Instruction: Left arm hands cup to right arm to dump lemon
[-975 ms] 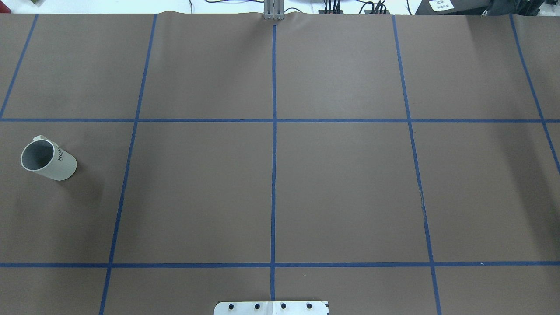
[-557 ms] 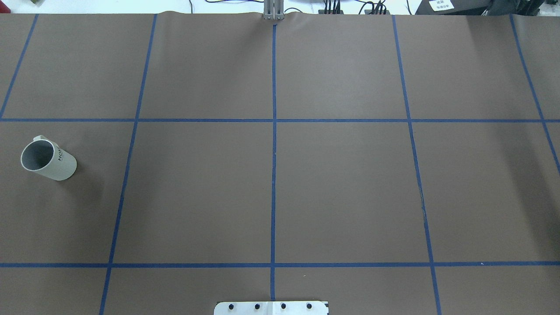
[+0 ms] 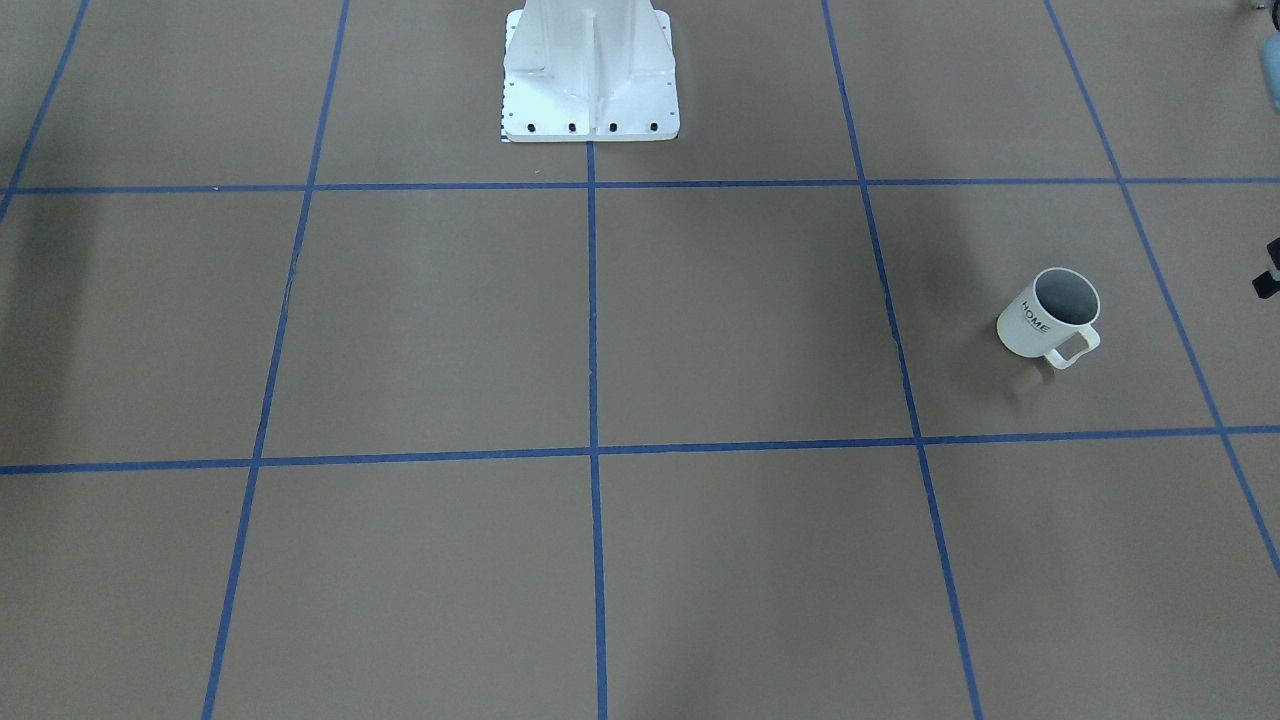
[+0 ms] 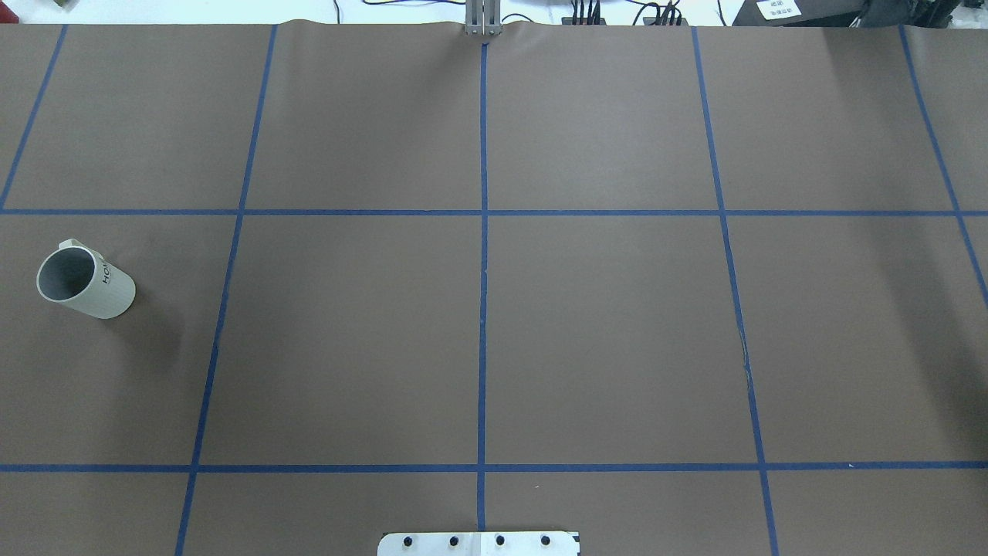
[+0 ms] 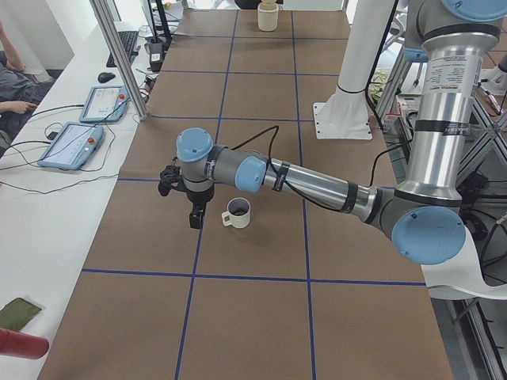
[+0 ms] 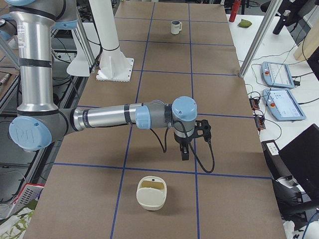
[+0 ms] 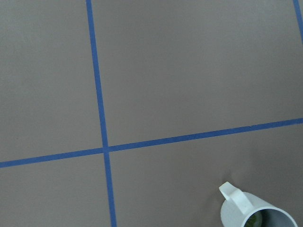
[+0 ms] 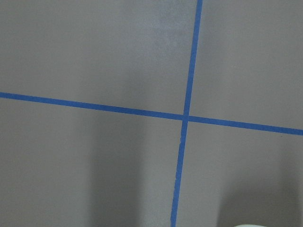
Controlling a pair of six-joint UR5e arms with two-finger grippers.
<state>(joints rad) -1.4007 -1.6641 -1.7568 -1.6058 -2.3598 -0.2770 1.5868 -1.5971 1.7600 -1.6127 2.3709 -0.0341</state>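
The white ribbed "HOME" cup [image 4: 86, 283] stands upright on the brown table, far on my left; it also shows in the front view [image 3: 1048, 316] and the left side view [image 5: 236, 212]. In the left wrist view the cup [image 7: 253, 213] sits at the bottom right, with a bit of yellow-green lemon [image 7: 258, 221] inside. My left gripper [image 5: 194, 224] hangs close beside the cup, apart from it; I cannot tell if it is open. My right gripper [image 6: 184, 155] hangs over the table far from the cup [image 6: 175, 27]; I cannot tell its state.
A cream container [image 6: 151, 191] stands on the table at my right end, near the right gripper; it also shows far off in the left side view [image 5: 269, 14]. The white robot base [image 3: 590, 70] is at mid-table. Tablets [image 5: 71, 142] lie beyond the far edge.
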